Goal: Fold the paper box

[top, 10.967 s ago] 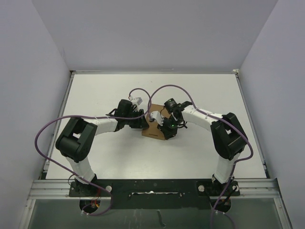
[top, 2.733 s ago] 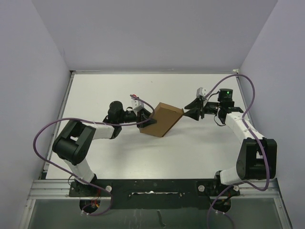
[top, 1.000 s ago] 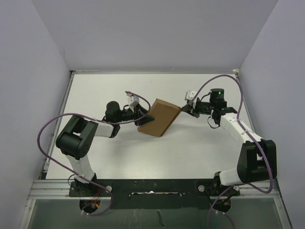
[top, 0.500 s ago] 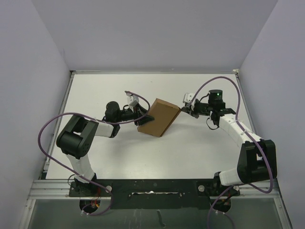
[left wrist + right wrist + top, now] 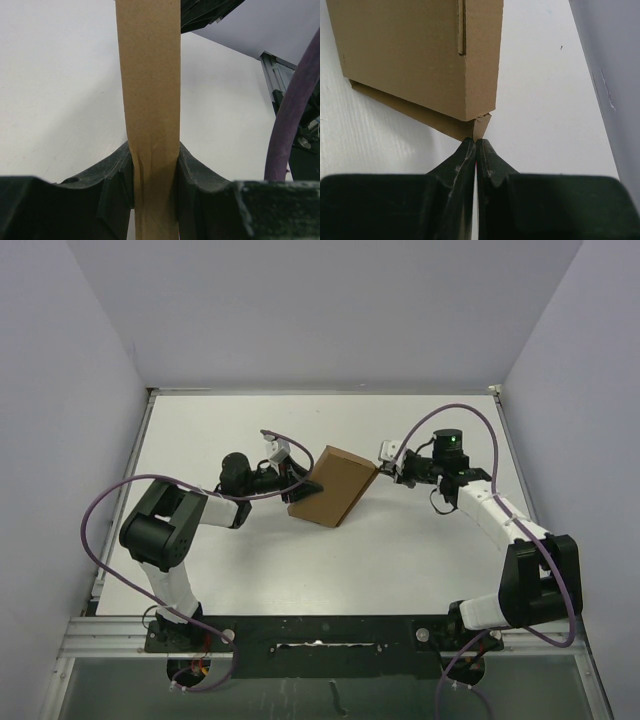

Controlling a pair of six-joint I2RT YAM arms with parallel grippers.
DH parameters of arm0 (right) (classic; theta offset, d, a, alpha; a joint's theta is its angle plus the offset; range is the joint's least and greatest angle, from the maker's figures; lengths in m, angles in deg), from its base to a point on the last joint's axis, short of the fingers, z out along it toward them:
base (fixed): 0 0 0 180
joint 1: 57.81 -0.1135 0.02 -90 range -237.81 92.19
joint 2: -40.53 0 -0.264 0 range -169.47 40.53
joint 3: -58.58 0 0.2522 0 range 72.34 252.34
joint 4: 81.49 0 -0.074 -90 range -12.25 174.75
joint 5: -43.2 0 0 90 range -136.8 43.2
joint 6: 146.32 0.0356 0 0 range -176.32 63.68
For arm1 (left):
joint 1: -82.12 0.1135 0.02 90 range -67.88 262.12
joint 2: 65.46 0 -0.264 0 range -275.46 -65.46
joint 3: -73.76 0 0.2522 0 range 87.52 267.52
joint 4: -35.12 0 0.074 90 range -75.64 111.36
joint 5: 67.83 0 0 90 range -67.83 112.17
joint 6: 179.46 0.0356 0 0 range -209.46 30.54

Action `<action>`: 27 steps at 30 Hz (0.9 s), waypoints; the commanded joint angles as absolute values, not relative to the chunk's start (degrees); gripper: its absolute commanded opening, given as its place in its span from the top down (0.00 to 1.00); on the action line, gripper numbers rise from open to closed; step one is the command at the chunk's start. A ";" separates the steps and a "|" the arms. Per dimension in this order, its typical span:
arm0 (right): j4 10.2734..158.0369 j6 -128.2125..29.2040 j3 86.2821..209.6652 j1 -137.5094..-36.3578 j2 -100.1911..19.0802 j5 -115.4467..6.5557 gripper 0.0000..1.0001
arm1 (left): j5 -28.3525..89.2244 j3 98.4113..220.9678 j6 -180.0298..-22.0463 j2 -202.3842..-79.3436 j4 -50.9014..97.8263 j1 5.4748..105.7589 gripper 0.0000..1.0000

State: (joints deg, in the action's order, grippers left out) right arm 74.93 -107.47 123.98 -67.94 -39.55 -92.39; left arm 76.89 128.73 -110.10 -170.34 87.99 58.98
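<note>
At centre, partly folded brown paper box (image 5: 335,488)

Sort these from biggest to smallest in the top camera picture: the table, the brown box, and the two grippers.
1. the table
2. the paper box
3. the left gripper and the right gripper look about alike, both smaller than the box.

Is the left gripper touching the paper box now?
Touching. The left wrist view shows the left gripper closed on the paper box, a finger pressing each face.
</note>
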 commanded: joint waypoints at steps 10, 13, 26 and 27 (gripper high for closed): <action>71.01 -110.76 122.25 -70.80 -38.83 -89.29 0.97 | 77.90 130.02 -109.41 -172.82 88.77 59.75 0.78; 70.82 -111.27 122.26 -71.30 -38.82 -88.64 0.97 | 77.96 130.16 -109.53 -172.83 88.52 59.79 0.78; 70.47 -110.89 123.94 -73.61 -38.80 -85.51 0.97 | 78.19 130.82 -109.42 -172.91 86.84 59.79 0.78; 70.36 -110.55 124.12 -73.61 -38.77 -85.63 0.97 | 78.22 130.87 -109.33 -172.87 86.55 59.79 0.78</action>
State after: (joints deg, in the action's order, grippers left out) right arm 75.12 -112.04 123.87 -72.11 -39.48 -83.99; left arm 77.27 129.47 -111.61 -170.93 87.22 59.68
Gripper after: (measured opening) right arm 0.039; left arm 0.297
